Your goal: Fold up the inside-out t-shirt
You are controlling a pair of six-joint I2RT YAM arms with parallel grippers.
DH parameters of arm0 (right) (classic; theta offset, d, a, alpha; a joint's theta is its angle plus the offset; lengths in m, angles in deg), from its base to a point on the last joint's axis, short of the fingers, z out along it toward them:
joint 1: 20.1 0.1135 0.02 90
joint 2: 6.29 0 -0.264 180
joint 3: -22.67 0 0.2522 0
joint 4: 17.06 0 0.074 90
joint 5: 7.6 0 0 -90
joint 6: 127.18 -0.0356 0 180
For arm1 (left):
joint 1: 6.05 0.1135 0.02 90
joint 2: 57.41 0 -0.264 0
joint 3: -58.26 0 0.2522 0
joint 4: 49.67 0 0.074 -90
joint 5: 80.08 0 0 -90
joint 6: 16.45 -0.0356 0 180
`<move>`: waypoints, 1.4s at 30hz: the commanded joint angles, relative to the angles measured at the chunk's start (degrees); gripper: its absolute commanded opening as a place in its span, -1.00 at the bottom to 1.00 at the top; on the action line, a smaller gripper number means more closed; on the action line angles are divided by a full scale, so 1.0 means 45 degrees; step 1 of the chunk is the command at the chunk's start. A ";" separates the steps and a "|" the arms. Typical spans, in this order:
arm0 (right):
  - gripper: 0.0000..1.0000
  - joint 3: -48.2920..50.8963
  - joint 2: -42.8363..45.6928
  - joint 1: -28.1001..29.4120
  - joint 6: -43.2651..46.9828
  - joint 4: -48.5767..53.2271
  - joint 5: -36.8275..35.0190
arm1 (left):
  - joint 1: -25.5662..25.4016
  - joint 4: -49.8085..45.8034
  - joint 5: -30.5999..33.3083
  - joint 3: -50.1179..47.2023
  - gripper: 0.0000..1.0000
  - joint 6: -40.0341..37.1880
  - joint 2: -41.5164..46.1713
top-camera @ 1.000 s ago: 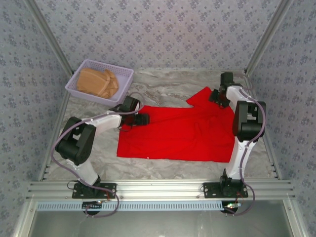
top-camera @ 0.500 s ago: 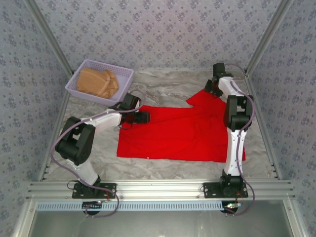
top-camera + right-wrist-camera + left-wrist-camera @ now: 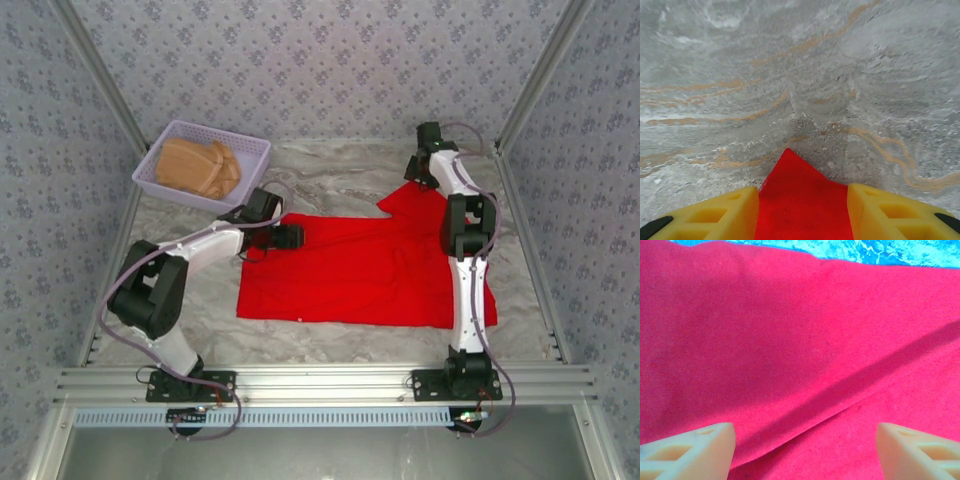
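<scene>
Between the right end effector's parted yellow fingers lies a pointed corner of the inside-out t-shirt, not pinched, with bare marbled worktop ahead of it. The overhead camera shows the whole shirt spread flat, that end effector at its far sleeve tip. The left end effector sits at the opposite far edge; its wrist view shows wide-open fingers holding nothing, red cloth with a diagonal crease under them. Behind the left end effector, a lavender basket holds a tan folded garment. Open worktop lies between the two end effectors beyond the shirt.
</scene>
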 commanded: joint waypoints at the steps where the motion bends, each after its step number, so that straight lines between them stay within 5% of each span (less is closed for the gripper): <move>1: -0.04 -0.0505 -0.0467 0.0062 -0.0342 0.0993 -0.0584 | 0.0121 -0.0236 -0.0197 0.0000 0.48 -0.0245 0.0571; 11: -0.74 -0.0577 -0.0548 -0.0170 -0.0551 0.1033 0.0168 | 0.0647 -0.0233 -0.0038 0.0202 0.48 -0.0295 0.0449; 16: -0.95 -0.0488 -0.0095 -0.0310 -0.0400 0.0872 0.0581 | 0.0969 -0.0848 0.1176 0.1560 0.49 -0.0818 -0.0751; 30: -1.00 0.0778 0.0761 -0.0614 -0.0022 0.0136 0.1302 | 0.1448 -0.2804 0.4093 0.5330 0.47 -0.1958 -0.4104; 42: -1.00 0.0966 0.0861 -0.0658 0.0156 -0.0149 0.1625 | 0.1712 -0.3613 0.3012 0.6622 0.31 -0.2073 -0.5787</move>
